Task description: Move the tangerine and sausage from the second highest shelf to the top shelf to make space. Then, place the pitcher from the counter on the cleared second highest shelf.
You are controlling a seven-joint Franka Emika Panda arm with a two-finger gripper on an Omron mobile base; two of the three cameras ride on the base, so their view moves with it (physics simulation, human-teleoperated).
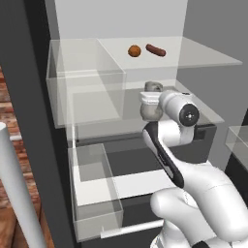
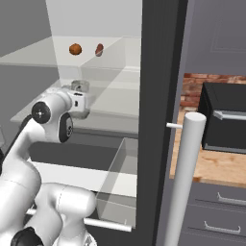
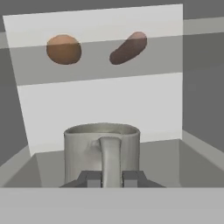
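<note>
The orange tangerine (image 1: 134, 51) (image 2: 75, 49) (image 3: 64, 49) and the reddish-brown sausage (image 1: 155, 50) (image 2: 99, 49) (image 3: 128, 47) lie side by side on the pale top shelf (image 1: 203, 53) (image 2: 38, 55). Below them, the grey pitcher (image 1: 151, 112) (image 2: 79, 86) (image 3: 83, 148) stands upright over the second highest shelf (image 1: 208, 114) (image 2: 110, 120). My gripper (image 3: 110, 178) (image 1: 150, 99) (image 2: 77, 102) is shut on the pitcher's handle. The pitcher's base is hidden, so I cannot tell whether it touches the glass.
A clear bin (image 1: 87, 97) fills the left part of the fridge and another clear bin (image 1: 97, 193) (image 2: 115, 182) sits below. The open door's round handle (image 2: 185, 182) (image 1: 14, 193) stands close by. A black microwave (image 2: 226, 120) rests on the wooden counter (image 2: 211, 168).
</note>
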